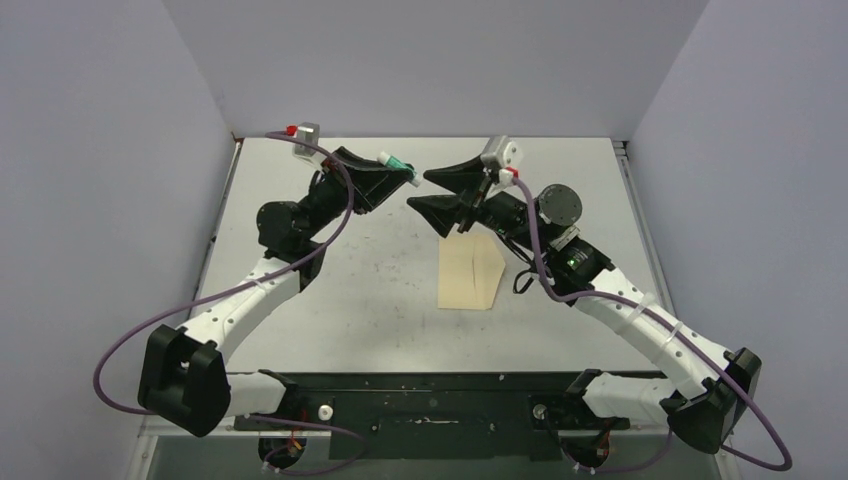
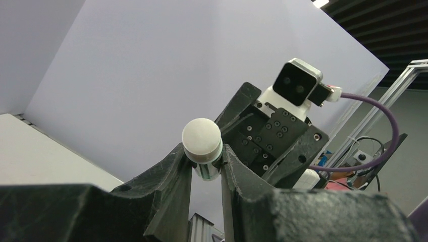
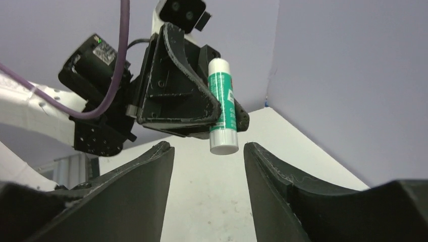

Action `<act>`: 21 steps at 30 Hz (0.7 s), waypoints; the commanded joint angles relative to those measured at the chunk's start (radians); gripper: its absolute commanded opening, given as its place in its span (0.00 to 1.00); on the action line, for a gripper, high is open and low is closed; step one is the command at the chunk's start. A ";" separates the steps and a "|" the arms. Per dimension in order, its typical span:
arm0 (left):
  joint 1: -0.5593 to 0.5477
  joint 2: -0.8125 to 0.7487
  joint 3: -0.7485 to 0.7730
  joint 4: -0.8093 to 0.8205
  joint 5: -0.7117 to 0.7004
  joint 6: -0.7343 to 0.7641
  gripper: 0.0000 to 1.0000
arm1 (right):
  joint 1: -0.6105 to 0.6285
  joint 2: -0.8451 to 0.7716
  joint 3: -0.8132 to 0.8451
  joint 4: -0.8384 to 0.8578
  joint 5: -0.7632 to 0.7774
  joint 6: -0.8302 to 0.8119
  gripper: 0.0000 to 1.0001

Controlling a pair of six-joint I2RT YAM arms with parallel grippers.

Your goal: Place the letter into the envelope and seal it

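The pale tan envelope (image 1: 470,272) lies flat on the table right of centre, its flap end pointing towards the right. The letter does not show in any view. My left gripper (image 1: 402,170) is raised above the back of the table and shut on a green and white glue stick (image 1: 398,163), which also shows in the left wrist view (image 2: 203,146) and the right wrist view (image 3: 222,108). My right gripper (image 1: 420,188) is open and empty, its tips facing the stick's white end from the right, a short way off.
The grey table (image 1: 360,300) is walled on three sides. A black mounting rail (image 1: 430,400) runs along the near edge between the arm bases. Purple cables loop off both arms.
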 commanded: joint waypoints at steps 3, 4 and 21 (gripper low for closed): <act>-0.006 -0.047 0.028 -0.013 0.025 -0.032 0.00 | 0.032 -0.032 0.028 -0.094 0.020 -0.413 0.48; -0.006 -0.049 0.027 -0.016 0.029 -0.033 0.00 | 0.033 -0.033 0.028 -0.087 0.026 -0.423 0.44; -0.011 -0.064 0.013 -0.024 0.043 -0.030 0.00 | 0.053 -0.014 0.008 0.058 -0.013 -0.353 0.43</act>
